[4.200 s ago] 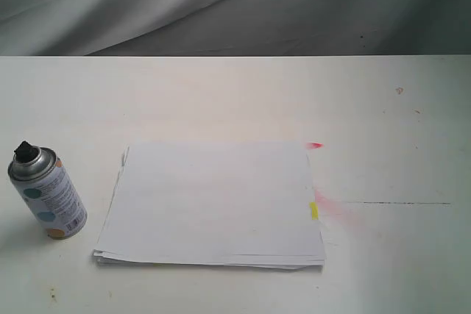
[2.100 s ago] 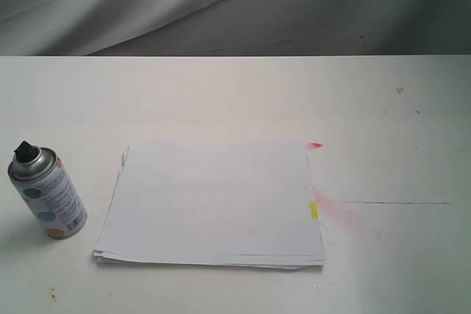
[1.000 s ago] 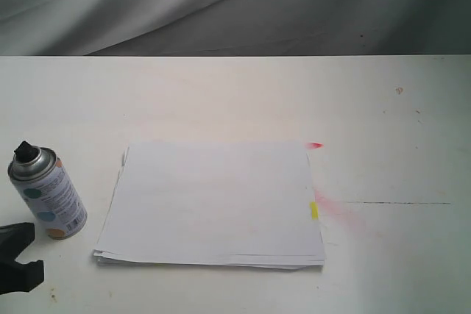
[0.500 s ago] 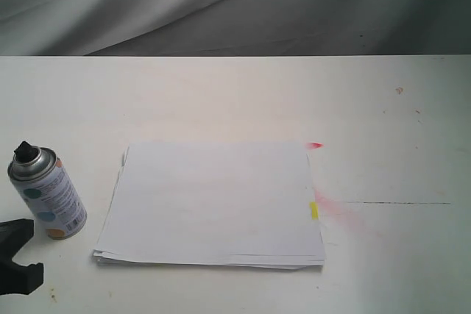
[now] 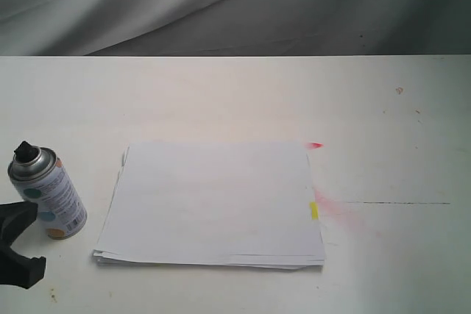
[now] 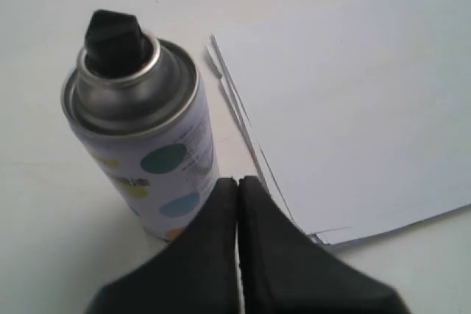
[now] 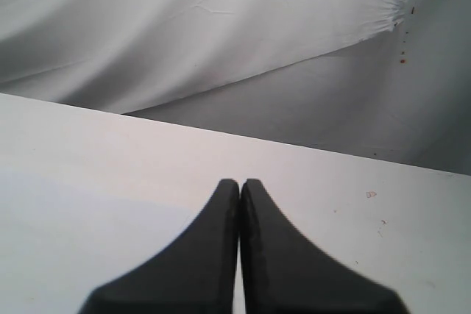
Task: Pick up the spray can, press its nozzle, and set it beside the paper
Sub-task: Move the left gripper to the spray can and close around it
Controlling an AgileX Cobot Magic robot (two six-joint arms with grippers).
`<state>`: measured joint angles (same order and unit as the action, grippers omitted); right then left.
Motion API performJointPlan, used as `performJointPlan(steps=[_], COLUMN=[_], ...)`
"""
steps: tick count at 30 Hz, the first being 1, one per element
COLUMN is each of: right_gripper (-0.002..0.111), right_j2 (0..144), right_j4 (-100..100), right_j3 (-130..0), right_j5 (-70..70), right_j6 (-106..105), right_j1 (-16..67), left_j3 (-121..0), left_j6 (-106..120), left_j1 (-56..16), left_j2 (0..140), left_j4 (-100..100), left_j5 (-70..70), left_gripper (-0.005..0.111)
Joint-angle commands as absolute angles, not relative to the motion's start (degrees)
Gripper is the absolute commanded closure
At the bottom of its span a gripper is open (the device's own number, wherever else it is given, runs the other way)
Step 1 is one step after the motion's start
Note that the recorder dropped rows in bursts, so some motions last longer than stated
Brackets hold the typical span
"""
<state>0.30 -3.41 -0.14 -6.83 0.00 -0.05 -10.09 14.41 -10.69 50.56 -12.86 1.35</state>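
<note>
A white table (image 5: 221, 93) is filling most of the scene, lying under soft, even light. A creased grey cloth (image 5: 221, 5) is hanging behind its far edge. A pink smear (image 5: 335, 207) and a thin dark line (image 5: 397, 203) are marking the table's right side.

Left gripper (image 6: 237, 184) low, fingers pressed together; right gripper (image 7: 240, 184) likewise closed, apparently held aloft.

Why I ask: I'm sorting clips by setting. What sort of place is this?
Probably a staged robot test bench: a white table against a draped grey cloth, with the spray can, the paper and pink spray stains beside it.
</note>
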Motion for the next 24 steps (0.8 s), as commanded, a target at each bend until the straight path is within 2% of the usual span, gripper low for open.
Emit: performJointPlan(steps=[1, 7, 10, 13, 17, 19, 21, 24], right_gripper=[0.108, 0.108, 0.108, 0.108, 0.108, 0.108, 0.108, 0.108], right_j2=[0.00, 0.00, 0.00, 0.00, 0.00, 0.00, 0.00, 0.00], right_j4=[-3.90, -3.90, -3.90, -3.90, -3.90, -3.90, -3.90, -3.90], right_j3=[0.00, 0.00, 0.00, 0.00, 0.00, 0.00, 0.00, 0.00], right_j5=[-6.76, -6.76, -6.76, -6.76, -6.76, -6.76, -6.76, -6.76], right_j6=[-0.43, -0.43, -0.43, -0.43, -0.43, -0.43, -0.43, -0.43], right_j1=[0.15, 0.15, 0.15, 0.15, 0.15, 0.15, 0.15, 0.15], left_j3=[-10.36, -10.36, -10.36, -10.36, -10.36, -10.36, -10.36, -10.36], left_j6=[13.41, 7.46, 7.30, 7.00, 4.41, 4.43, 4.68, 4.68], left_j1=[-10.94, -10.94, -10.94, -10.94, -10.94, -10.94, -10.94, -10.94], left_j2=[50.77, 50.77, 50.77, 50.77, 50.77, 50.77, 50.77, 50.77], left_j4=[-13.09, -14.77, -14.79, -14.89, -14.89, -14.89, -14.89, -14.89], left_j5=[3.52, 3.29, 2.17, 1.30, -0.77, -1.88, -3.11, -4.58], left_gripper=[0.107, 0.106, 0.097, 0.077, 0.030, 0.014, 0.010, 0.010])
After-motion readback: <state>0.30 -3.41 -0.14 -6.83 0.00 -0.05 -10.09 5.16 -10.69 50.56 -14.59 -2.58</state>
